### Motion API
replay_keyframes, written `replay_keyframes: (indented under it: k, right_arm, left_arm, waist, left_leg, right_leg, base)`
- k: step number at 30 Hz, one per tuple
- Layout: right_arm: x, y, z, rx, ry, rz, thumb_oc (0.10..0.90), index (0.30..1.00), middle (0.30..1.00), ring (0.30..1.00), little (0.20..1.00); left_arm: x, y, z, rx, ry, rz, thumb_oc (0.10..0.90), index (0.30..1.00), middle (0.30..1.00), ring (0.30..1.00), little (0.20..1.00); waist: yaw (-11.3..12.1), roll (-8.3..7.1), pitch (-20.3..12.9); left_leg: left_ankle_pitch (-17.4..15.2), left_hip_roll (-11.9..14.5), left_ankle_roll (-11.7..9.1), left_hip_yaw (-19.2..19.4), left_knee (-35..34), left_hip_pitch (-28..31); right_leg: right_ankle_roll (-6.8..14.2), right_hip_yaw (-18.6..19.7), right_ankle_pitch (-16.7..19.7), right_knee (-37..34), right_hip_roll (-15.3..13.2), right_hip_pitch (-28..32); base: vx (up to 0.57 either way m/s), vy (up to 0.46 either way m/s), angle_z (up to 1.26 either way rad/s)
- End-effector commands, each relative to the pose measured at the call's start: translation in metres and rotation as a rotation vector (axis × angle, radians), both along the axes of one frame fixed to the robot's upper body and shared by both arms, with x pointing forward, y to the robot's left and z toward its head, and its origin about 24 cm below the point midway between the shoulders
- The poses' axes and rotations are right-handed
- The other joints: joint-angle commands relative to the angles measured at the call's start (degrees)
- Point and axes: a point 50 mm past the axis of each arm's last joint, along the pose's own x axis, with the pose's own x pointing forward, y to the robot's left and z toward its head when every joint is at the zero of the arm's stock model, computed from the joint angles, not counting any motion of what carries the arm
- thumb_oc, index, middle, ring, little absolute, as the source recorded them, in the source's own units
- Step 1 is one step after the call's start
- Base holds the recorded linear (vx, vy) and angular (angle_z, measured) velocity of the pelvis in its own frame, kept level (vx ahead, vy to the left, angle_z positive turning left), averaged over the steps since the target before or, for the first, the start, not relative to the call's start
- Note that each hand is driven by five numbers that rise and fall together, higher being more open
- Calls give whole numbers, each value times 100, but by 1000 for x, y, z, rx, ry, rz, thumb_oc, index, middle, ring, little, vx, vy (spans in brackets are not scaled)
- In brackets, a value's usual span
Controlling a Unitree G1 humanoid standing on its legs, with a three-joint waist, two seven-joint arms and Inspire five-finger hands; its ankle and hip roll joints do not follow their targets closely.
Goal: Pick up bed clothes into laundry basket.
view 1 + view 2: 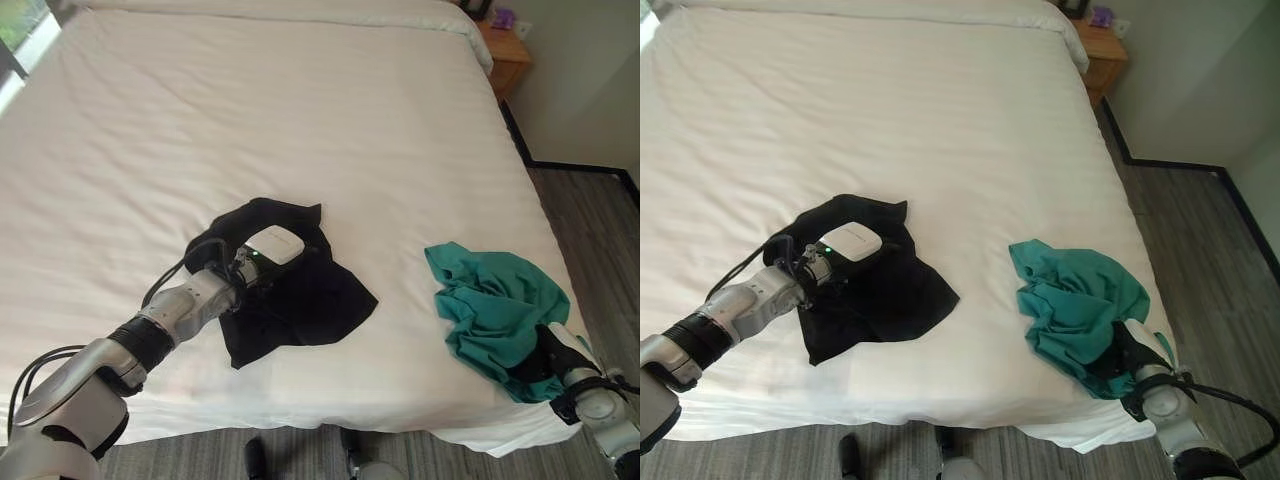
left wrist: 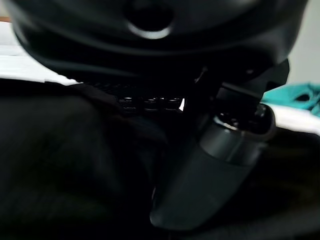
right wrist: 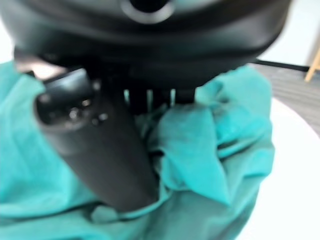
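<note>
A black garment [image 1: 310,300] lies crumpled on the white bed [image 1: 300,120], near its front edge. My left hand [image 1: 255,265] rests on the garment's left part. In the left wrist view it is still wide open over the black cloth [image 2: 65,165], not yet closed on it. A teal garment [image 1: 490,300] is bunched at the bed's front right corner. My right hand [image 1: 545,360] reaches into it from below, with its thumb [image 3: 95,145] laid across the teal cloth [image 3: 215,165] and its fingers buried in it.
The bed sheet stretches wide and flat behind both garments. A wooden nightstand [image 1: 508,55] with a small purple object [image 1: 503,17] stands at the far right. Grey wood floor [image 1: 590,220] runs along the bed's right side and front edge.
</note>
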Motion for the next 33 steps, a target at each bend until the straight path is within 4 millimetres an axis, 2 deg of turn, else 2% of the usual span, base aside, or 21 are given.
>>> replay_keyframes:
  k: [1, 2, 4, 6, 8, 10, 11, 13, 14, 17, 20, 21, 22, 24, 26, 27, 29, 30, 31, 32, 33]
  right_arm:
    - [-30, 41, -57, 52, 270, 137, 400, 300, 300, 300, 300]
    - [-26, 46, -57, 60, 271, 151, 400, 300, 300, 300, 300]
    - [-28, 45, -58, 71, 286, 143, 400, 300, 300, 300, 300]
    - [-30, 43, -57, 72, 290, 140, 400, 300, 300, 300, 300]
    - [-40, 34, -61, 70, 327, 104, 400, 300, 300, 300, 300]
    - [-42, 32, -62, 61, 346, 103, 400, 300, 300, 300, 300]
    - [-43, 29, -63, 49, 369, 105, 400, 300, 300, 300, 300]
    - [-42, 28, -61, 38, 373, 121, 400, 300, 300, 300, 300]
    - [-42, 28, -59, 35, 371, 124, 400, 300, 300, 300, 300]
    - [-33, 25, -50, 14, 341, 142, 400, 300, 300, 300, 300]
    - [-25, 25, -41, 12, 280, 138, 400, 300, 300, 300, 300]
    - [-25, 24, -41, 11, 280, 138, 400, 300, 300, 300, 300]
    - [-23, 19, -35, 13, 236, 106, 400, 300, 300, 300, 300]
    - [-21, 15, -24, 17, 169, 85, 400, 300, 300, 300, 300]
    - [-25, 6, -13, 45, 84, 17, 400, 300, 300, 300, 300]
    - [-25, 5, -12, 44, 84, 16, 400, 300, 300, 300, 300]
    - [-22, -5, 2, 106, -54, -93, 400, 300, 300, 300, 300]
    - [-22, -5, 2, 105, -55, -92, 400, 300, 300, 300, 300]
    - [-15, -9, 15, 120, -126, -119, 400, 300, 300, 300, 300]
    - [-10, -10, 26, 156, -219, -147, 400, 300, 300, 300, 300]
    - [-4, -12, 43, 194, -322, -164, 400, 300, 300, 300, 300]
  left_arm:
    - [28, 21, 30, 185, -119, 128, 800, 900, 900, 900, 900]
    - [14, 41, -22, 334, 60, 215, 800, 900, 900, 900, 900]
    - [4, 51, -37, 393, 118, 223, 800, 900, 900, 900, 900]
    - [-2, 56, -41, 416, 143, 211, 800, 900, 900, 900, 900]
    - [-21, 70, -55, 440, 203, 187, 800, 900, 900, 900, 900]
    - [-28, 77, -61, 441, 231, 196, 800, 900, 900, 900, 900]
    - [-43, 85, -80, 445, 311, 221, 800, 900, 900, 900, 900]
    - [-48, 89, -86, 433, 327, 234, 400, 300, 300, 300, 300]
    - [-48, 90, -85, 411, 324, 245, 400, 300, 300, 300, 300]
    - [-44, 97, -74, 388, 272, 273, 400, 300, 300, 300, 300]
    - [-33, 92, -53, 308, 183, 264, 400, 300, 300, 300, 300]
    - [-34, 92, -53, 308, 184, 265, 400, 300, 300, 300, 300]
    - [-25, 86, -30, 223, 92, 262, 400, 300, 300, 300, 300]
    - [-23, 90, -13, 151, 28, 280, 400, 300, 300, 300, 300]
    - [-19, 86, 18, 13, -91, 287, 400, 300, 300, 300, 300]
    - [-19, 86, 18, 11, -91, 287, 400, 300, 300, 300, 300]
    - [-17, 86, 37, -327, -170, 353, 400, 300, 300, 300, 300]
    - [-17, 86, 37, -329, -171, 354, 400, 300, 300, 300, 300]
    - [-16, 102, 46, -486, -185, 433, 400, 300, 300, 300, 300]
    - [-18, 104, 49, -622, -209, 451, 400, 300, 300, 300, 300]
    - [-22, 106, 69, -832, -251, 443, 400, 300, 300, 300, 300]
  waist:
    - [22, -158, 539]
    - [-15, -234, 575]
    - [5, -265, 577]
    - [23, -266, 583]
    - [89, -217, 587]
    - [93, -192, 582]
    - [123, -142, 577]
    - [104, -101, 561]
    - [118, -79, 549]
    - [135, 15, 470]
    - [172, 68, 416]
    - [165, 69, 424]
    - [202, 110, 388]
    - [191, 131, 359]
    - [164, 186, 339]
    - [164, 196, 341]
    - [125, 266, 328]
    - [119, 277, 329]
    - [95, 316, 320]
    - [73, 345, 311]
    - [79, 378, 301]
  left_leg:
    - [-109, -63, -97, -131, 3, -82]
    - [-161, -22, -85, -25, 3, -31]
    - [-205, -5, -77, 52, 3, 13]
    - [-234, -3, -74, 79, 3, 53]
    - [-299, -11, -65, 100, 3, 152]
    - [-323, -15, -64, 119, 3, 213]
    - [-346, -32, -57, 115, 3, 277]
    - [-371, -36, -56, 132, 3, 342]
    - [-381, -48, -51, 140, 3, 367]
    - [-437, -72, -43, 167, 3, 546]
    - [-454, -92, -36, 137, 3, 622]
    - [-456, -92, -36, 131, 3, 632]
    - [-451, -106, -32, 96, 3, 663]
    - [-453, -122, -25, 62, 3, 705]
    - [-482, -144, -21, 0, 3, 762]
    - [-440, -137, -23, -4, 3, 738]
    - [-411, -121, -34, -63, 3, 744]
    - [-378, -113, -36, -63, 3, 723]
    - [-347, -99, -50, -69, 3, 726]
    - [-329, -82, -61, -75, 3, 731]
    - [-301, -63, -77, -81, 3, 743]
  right_leg:
    - [628, -71, -140, 14, -186, 709]
    - [655, 3, -90, 14, -157, 691]
    - [660, 75, -60, 15, -139, 671]
    - [660, 93, -61, 16, -143, 671]
    - [636, 101, -140, 19, -150, 715]
    - [627, 104, -177, 20, -158, 755]
    - [600, 96, -246, 24, -165, 786]
    - [591, 102, -285, 26, -167, 830]
    - [587, 103, -316, 25, -168, 848]
    - [577, 122, -392, 38, -169, 979]
    - [566, 115, -436, 56, -172, 1048]
    - [566, 109, -439, 57, -172, 1061]
    - [553, 87, -486, 95, -174, 1100]
    - [537, 76, -533, 145, -181, 1156]
    - [527, 41, -654, 266, -191, 1210]
    - [519, 41, -628, 281, -183, 1181]
    - [476, 18, -766, 510, -183, 1157]
    - [470, 20, -738, 513, -174, 1134]
    - [446, 36, -755, 544, -155, 1125]
    - [422, 28, -776, 553, -151, 1132]
    - [399, 28, -788, 564, -144, 1149]
  base:
    - [34, 19, -10]
    - [38, 16, 2]
    - [59, 25, -11]
    - [52, 31, -29]
    - [75, 54, -15]
    - [48, 51, -14]
    - [49, 58, -8]
    - [39, 46, -4]
    - [28, 31, -5]
    - [47, 25, -6]
    - [7, -8, -7]
    - [-7, -27, -6]
    - [-8, -24, -4]
    - [-6, -16, 0]
    - [-10, -10, 3]
    - [-47, -19, 11]
    - [-61, -30, 10]
    - [-44, -31, 3]
    - [-51, -25, 4]
    - [-53, -41, 4]
    - [-43, -47, 4]
